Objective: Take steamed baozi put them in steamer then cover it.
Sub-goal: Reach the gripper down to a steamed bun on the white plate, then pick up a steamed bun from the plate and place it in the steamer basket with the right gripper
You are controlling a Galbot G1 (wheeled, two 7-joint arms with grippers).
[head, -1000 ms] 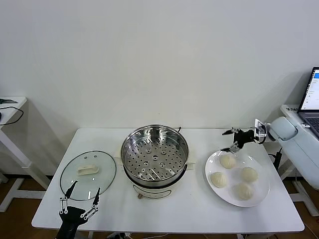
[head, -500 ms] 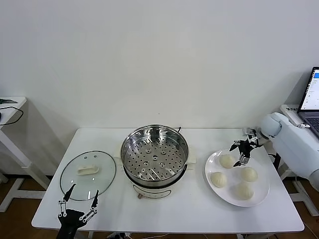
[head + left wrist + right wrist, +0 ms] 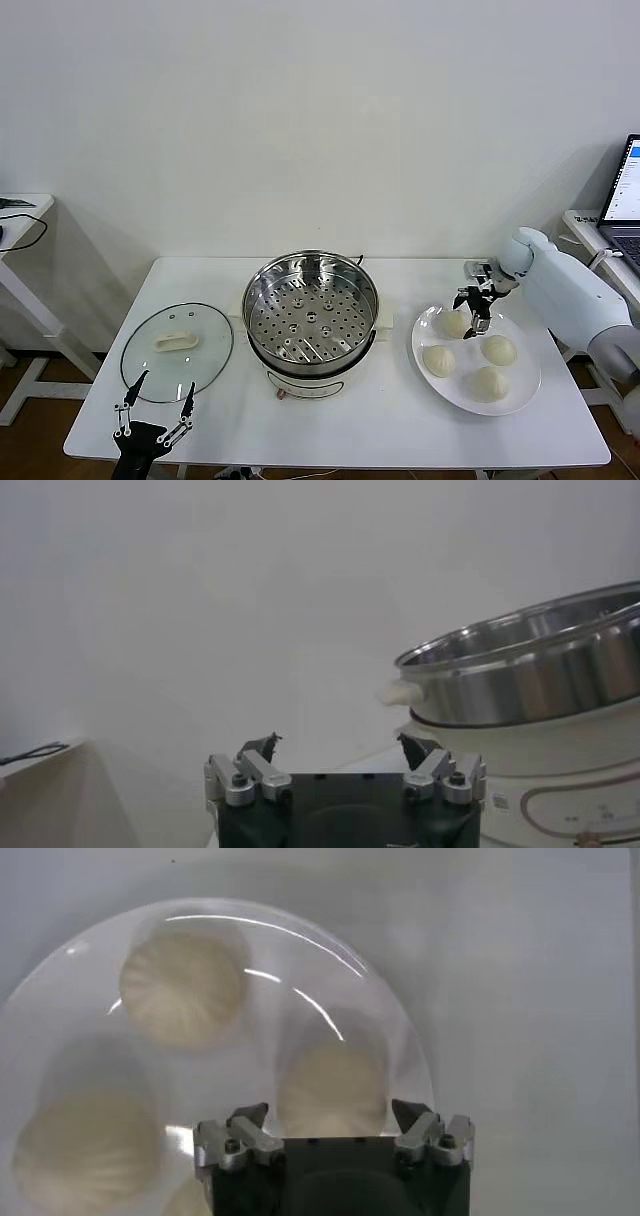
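While the white table (image 3: 400,420) is seen from the head camera, it is occupied by three main items set side by side. At the table's centre the steamer (image 3: 311,310) is placed: a shiny steel pot with a perforated tray inside, seated on a cream-white base. It stands uncovered, and no bun is seen in it. At 9 o'clock from the steamer, just beside it, the cover (image 3: 177,351) is laid flat on the table, its cream-white handle facing up. At 3 o'clock from the steamer, a white plate (image 3: 520,390) is set, and on it the four steamed baozi (image 3: 439,360) are grouped; all four remain on the plate.

The right gripper (image 3: 472,311) is positioned over the plate's 11 o'clock edge, pointing down directly above the bun nearest that edge (image 3: 333,1091). In the right wrist view its fingers (image 3: 248,1118) are seen spread on either side of that bun; whether the bun is touched cannot be told. Nothing is gripped.

The left gripper (image 3: 154,395) is held at the table's near edge, at 6 o'clock from the cover, clear of it. Its fingers (image 3: 262,747) are spread wide with nothing between them. In the left wrist view the steamer's wall (image 3: 530,670) is seen at a distance.
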